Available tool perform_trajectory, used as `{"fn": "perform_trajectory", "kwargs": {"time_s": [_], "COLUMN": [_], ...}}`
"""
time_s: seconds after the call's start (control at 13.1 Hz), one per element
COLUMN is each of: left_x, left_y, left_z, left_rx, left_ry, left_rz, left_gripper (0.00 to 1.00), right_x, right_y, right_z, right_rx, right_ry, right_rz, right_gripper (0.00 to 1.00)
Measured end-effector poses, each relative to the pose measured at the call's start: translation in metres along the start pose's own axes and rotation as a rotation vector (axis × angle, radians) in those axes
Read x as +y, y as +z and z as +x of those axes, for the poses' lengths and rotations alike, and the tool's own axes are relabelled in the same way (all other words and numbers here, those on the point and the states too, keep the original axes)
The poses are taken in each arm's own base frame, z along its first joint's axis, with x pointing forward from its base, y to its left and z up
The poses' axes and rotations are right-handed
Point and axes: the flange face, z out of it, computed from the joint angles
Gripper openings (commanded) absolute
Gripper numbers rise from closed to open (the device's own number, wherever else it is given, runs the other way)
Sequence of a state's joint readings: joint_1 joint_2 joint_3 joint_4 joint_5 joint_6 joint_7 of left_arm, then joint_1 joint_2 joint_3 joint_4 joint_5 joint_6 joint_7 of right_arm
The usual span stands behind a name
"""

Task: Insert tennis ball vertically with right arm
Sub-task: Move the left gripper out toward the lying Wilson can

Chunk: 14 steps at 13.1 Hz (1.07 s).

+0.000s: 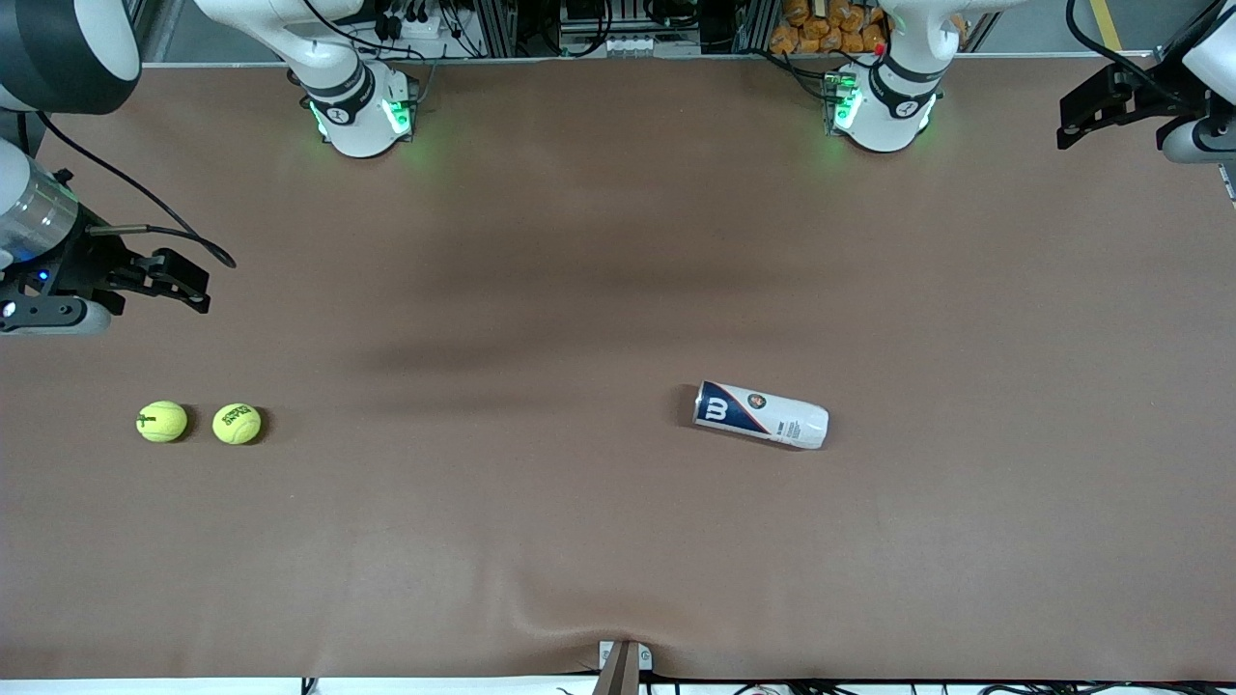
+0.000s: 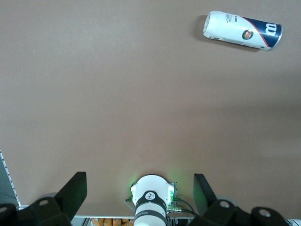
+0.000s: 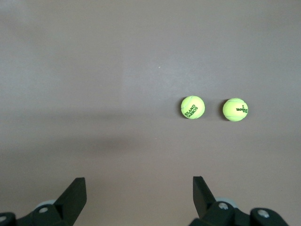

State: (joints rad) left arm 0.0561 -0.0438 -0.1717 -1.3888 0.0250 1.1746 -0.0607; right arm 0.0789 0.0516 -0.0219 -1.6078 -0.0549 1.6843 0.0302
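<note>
— So where are you?
— Nothing grasped: right gripper [image 3: 136, 197] spread, over the table's right-arm end; left gripper [image 2: 138, 197] waits, spread too.
— Next?
— Descend on a tennis ball [image 1: 237, 424]; the can [image 1: 761, 414] lies sideways, well apart.

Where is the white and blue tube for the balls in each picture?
Front view: the ball tube lies on its side on the brown table, toward the left arm's end.
Left wrist view: the tube shows in the upper corner.
Right wrist view: it is not in it.
Shared landmark: the left arm's base, also in the left wrist view.
</note>
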Motion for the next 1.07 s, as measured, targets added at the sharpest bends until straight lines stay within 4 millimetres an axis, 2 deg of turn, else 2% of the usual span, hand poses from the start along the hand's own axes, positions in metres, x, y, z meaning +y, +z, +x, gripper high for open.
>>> {"fn": "perform_trajectory", "kwargs": {"time_s": [0.38, 0.69, 1.07], "left_x": [0.002, 0.002, 0.021], "left_y": [0.001, 0.005, 0.011], "left_z": [0.001, 0.005, 0.009], "left_rx": [-0.003, -0.013, -0.028], "left_ry": [0.008, 0.01, 0.048], "left_rz": [-0.012, -0.014, -0.008], "left_gripper": [1.0, 1.0, 1.0], "right_x": [0.008, 0.017, 0.016], "right_y": [0.0, -0.033, -0.038], "right_z": [-0.007, -0.016, -0.017], "right_rx": [-0.05, -0.038, -0.03], "right_ry": [-0.047, -0.04, -0.043], "right_rz": [-0.017, -0.017, -0.017], "right_gripper": [1.0, 1.0, 1.0]}}
